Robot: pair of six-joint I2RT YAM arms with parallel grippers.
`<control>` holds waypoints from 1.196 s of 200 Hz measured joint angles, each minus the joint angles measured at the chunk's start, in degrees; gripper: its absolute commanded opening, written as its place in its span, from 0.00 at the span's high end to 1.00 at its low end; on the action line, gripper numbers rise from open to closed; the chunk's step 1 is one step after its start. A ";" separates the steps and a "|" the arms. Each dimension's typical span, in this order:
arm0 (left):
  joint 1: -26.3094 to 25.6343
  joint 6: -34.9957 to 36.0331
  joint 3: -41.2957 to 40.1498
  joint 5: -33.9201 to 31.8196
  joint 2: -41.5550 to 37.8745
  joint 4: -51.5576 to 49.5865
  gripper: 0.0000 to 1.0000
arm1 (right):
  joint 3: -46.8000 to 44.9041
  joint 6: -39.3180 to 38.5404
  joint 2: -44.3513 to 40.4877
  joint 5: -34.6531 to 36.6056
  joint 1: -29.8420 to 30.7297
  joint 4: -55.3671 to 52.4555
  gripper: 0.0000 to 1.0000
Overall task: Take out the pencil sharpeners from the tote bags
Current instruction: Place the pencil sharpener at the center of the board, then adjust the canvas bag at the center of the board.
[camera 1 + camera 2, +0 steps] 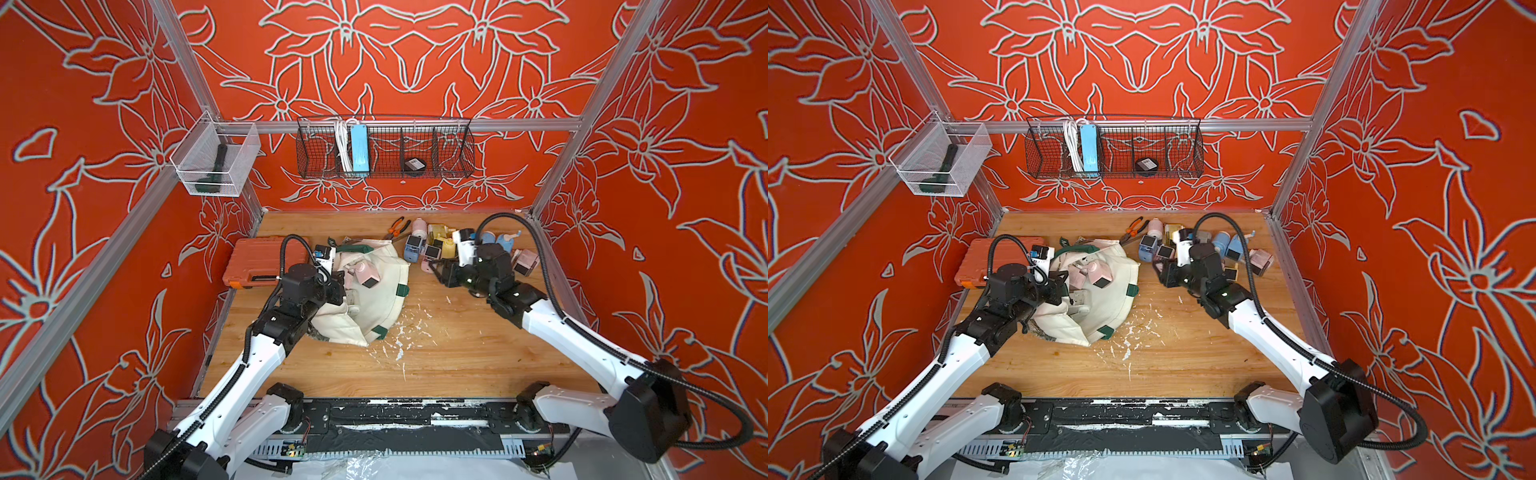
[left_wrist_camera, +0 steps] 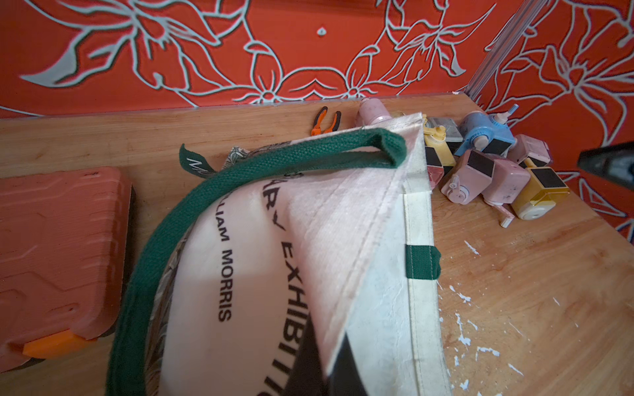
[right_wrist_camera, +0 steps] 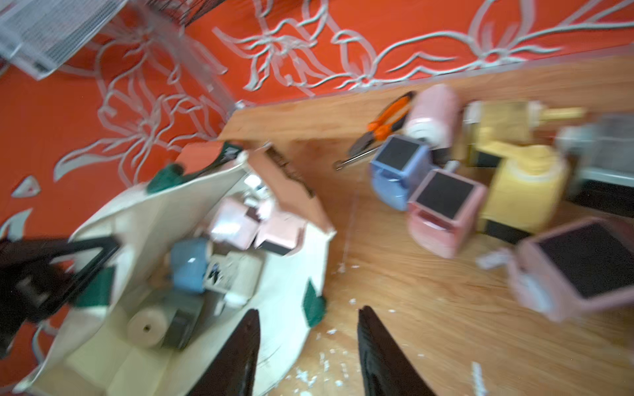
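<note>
A cream tote bag (image 1: 380,303) (image 1: 1115,299) with dark green straps lies slumped at centre-left of the table, its mouth open. Pink, blue and grey pencil sharpeners (image 1: 365,275) (image 3: 192,264) sit inside it. My left gripper (image 1: 338,283) (image 2: 329,377) is shut on the near-left rim of the tote bag (image 2: 377,274), holding the cloth up. Several more pencil sharpeners (image 1: 440,245) (image 1: 1237,249) (image 3: 442,205) lie heaped at the back right. My right gripper (image 1: 436,270) (image 3: 308,312) hovers between that heap and the bag, open and holding nothing.
An orange tool case (image 1: 262,262) lies left of the bag. Orange-handled pliers (image 1: 397,226) lie at the back beside the heap. White flecks (image 1: 399,345) dot the wood in front of the bag. A wire basket (image 1: 384,145) and a clear bin (image 1: 216,162) hang on the walls.
</note>
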 measured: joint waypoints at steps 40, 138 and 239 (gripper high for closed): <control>0.00 -1.09 0.07 0.81 -0.33 -0.61 1.00 | 0.00 -0.50 8.63 -1.46 13.55 3.69 0.60; -0.02 2.29 1.64 -0.15 -4.39 -8.63 1.00 | 11.78 -1.22 32.24 -2.47 33.40 10.05 0.61; -0.22 13.70 -4.44 4.31 -15.17 -10.21 1.00 | 8.00 -7.34 27.93 3.45 27.78 14.21 0.30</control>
